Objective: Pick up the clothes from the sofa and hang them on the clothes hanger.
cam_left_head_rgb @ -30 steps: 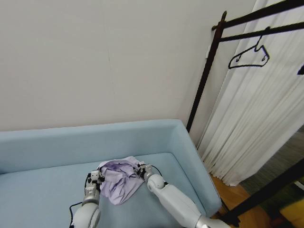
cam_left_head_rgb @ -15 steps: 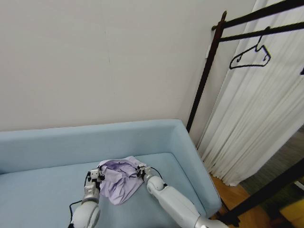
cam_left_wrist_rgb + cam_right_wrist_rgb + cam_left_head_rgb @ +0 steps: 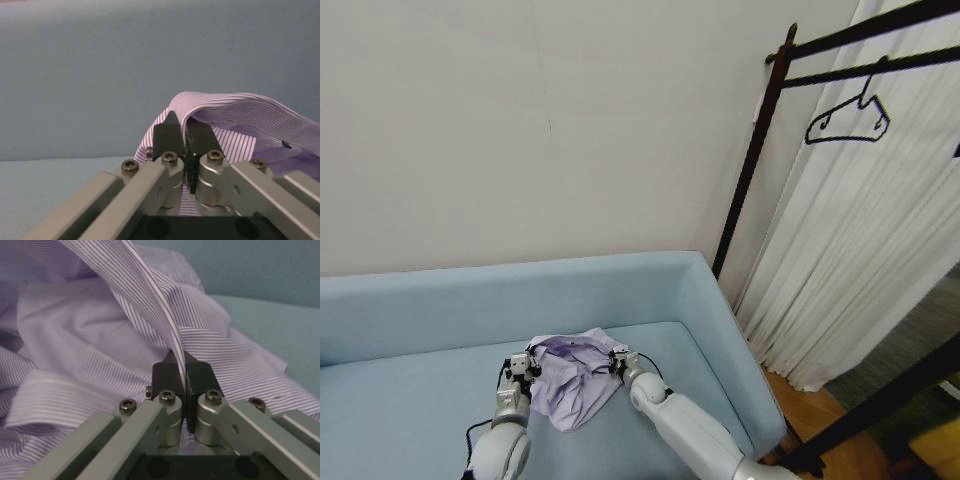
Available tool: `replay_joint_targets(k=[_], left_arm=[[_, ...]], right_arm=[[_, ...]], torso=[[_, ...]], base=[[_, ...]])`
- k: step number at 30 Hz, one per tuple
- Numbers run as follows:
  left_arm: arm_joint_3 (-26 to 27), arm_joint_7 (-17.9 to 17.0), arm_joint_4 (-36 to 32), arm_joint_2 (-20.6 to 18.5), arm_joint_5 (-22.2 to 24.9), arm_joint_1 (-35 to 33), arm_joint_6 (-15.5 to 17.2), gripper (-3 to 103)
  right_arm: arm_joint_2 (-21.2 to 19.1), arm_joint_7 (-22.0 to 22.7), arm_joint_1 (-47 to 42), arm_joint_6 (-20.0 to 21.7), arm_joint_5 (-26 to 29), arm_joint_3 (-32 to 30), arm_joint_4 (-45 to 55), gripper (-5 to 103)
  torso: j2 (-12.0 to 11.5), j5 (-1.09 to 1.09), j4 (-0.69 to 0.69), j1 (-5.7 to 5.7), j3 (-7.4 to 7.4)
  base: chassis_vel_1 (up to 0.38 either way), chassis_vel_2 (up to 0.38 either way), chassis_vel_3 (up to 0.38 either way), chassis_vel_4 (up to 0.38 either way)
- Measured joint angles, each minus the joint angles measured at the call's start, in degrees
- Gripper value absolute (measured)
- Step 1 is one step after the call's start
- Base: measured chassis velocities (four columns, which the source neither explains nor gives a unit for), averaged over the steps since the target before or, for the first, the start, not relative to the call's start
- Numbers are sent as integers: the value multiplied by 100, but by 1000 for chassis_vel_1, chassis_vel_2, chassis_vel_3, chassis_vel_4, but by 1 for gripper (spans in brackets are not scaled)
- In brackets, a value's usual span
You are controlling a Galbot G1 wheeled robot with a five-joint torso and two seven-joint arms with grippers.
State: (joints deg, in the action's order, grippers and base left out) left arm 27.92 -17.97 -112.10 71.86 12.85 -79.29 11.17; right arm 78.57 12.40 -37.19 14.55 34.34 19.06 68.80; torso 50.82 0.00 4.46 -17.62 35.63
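Below, striped shirt (image 3: pixel 575 385) on sofa (image 3: pixel 420 310), between left gripper (image 3: pixel 186 131) and right gripper (image 3: pixel 182 371), both pinching fabric.

Soft, even light is spreading over the pale wall (image 3: pixel 520 120) and the sofa (image 3: pixel 410 300), leaving only faint shadows. Up close, the striped shirt (image 3: pixel 75 325) is catching bright light, its folds shading gently underneath.

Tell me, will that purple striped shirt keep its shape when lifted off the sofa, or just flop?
Probably floppy: the shirt lies crumpled in soft folds on the sofa, so it should sag between the left hand and right hand, each shut on a fold. It looks thin, so likely light. Such narrow pinches might slip.
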Motion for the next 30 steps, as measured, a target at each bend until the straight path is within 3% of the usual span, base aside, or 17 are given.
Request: replay_joint_targets(k=[7,13,17,25,30], left_arm=[[72,183,-163,-96,48,-30,-158,1],[257,367,-588,-398,279,18,-154,1],[328,340,-899,-591,572,40,-43,1],[946,-148,-1924,-1766,1733,365,318,1],[1508,-265,-2188,-2207,2278,609,507,1]], right_arm=[[-274,385,103,4,-10,6,679,1],[-1030,1117,754,258,527,463,1994,1],[-1302,1242,1174,397,736,625,2517,1],[-1698,1450,2838,873,1756,965,3575,1],[-1789,1440,3733,1058,2244,1235,3658,1]], torso=[[0,0,1,0,0],[0,0,0,0,0],[0,-1,1,0,0],[0,-1,-1,1,0],[0,0,1,0,0]], base=[[0,0,0,0],[0,0,0,0],[0,0,0,0],[0,0,0,0],[0,0,0,0]])
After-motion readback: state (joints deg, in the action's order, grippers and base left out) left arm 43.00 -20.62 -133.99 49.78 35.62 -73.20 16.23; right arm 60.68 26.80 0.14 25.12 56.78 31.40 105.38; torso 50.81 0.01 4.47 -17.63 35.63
